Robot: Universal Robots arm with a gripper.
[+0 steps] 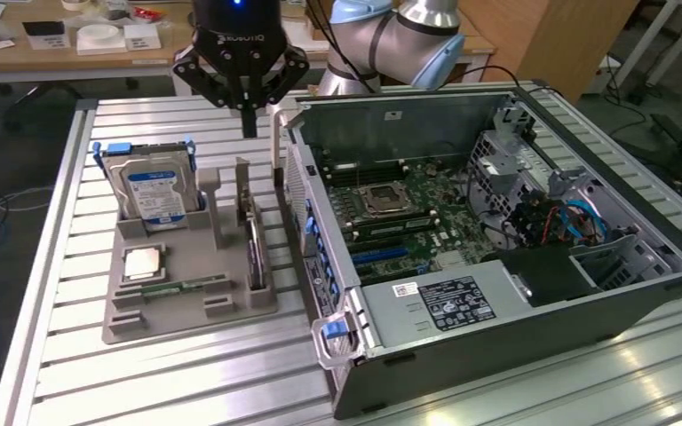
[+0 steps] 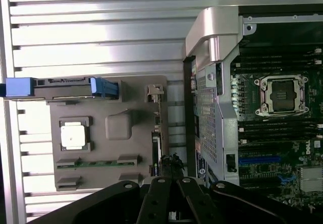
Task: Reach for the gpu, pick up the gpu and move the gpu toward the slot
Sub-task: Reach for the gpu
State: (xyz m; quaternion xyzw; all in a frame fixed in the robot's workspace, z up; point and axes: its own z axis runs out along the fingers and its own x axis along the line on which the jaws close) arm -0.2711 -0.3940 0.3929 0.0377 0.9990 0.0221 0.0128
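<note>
Exterior view: the claw hangs closed and empty above the table, tips pressed together. It sits over the right side of a grey tray, just beside the open case. The gpu stands edge-on as a dark slab in the tray's side nearest the case, lower than the claw and well apart from it. A hard drive stands upright on the tray toward the exterior view's left.

Wrist view: looking down past the closed claw, we see the gpu as a thin dark strip. It runs along the tray edge that faces the case. The hard drive with its blue tabs and a memory stick sit farther off on the tray.

We judge the step in hand to be the reach. To do it well, the jaws need to open before any descent and straddle the card's thin edge squarely. The approach should be straight down and centred on the card, since the case wall crowds one side and the tray's posts the other.
</note>
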